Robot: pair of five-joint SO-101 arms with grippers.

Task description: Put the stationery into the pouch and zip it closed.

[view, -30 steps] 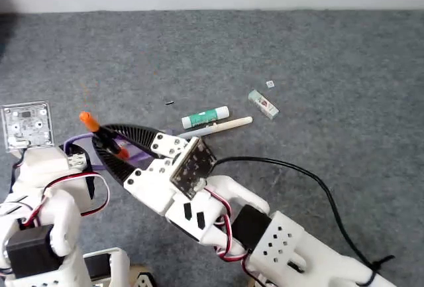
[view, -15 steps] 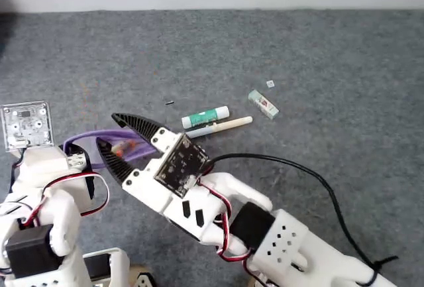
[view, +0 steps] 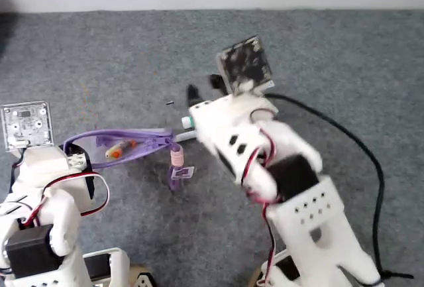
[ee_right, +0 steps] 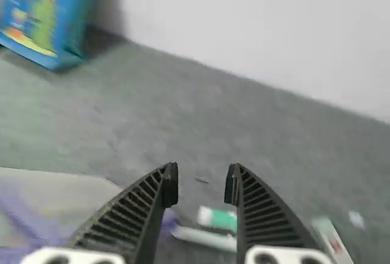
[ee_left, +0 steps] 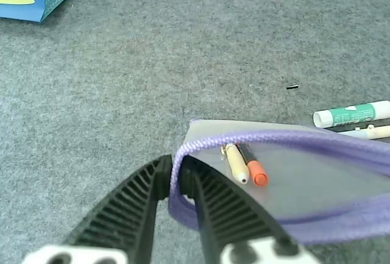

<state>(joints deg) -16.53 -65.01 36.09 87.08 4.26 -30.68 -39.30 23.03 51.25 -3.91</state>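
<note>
One translucent purple zip pouch (view: 136,144) lies below the high camera. Left wrist: we count two inside, cream pen (ee_left: 236,165) and orange-capped marker (ee_left: 256,172); left gripper (ee_left: 175,171) clamps its rim. Right wrist: right gripper (ee_right: 201,177) gapes empty near one green-and-white glue stick (ee_right: 217,217).

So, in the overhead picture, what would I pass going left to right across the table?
Square circuit board → orange marker inside the pouch → pink and purple zip tags → right arm → black cable.

Purple pouch (ee_left: 317,178) w/ orange marker (ee_left: 256,171), cream pen (ee_left: 236,163) prob.; green-white glue stick (ee_left: 352,114).
</note>
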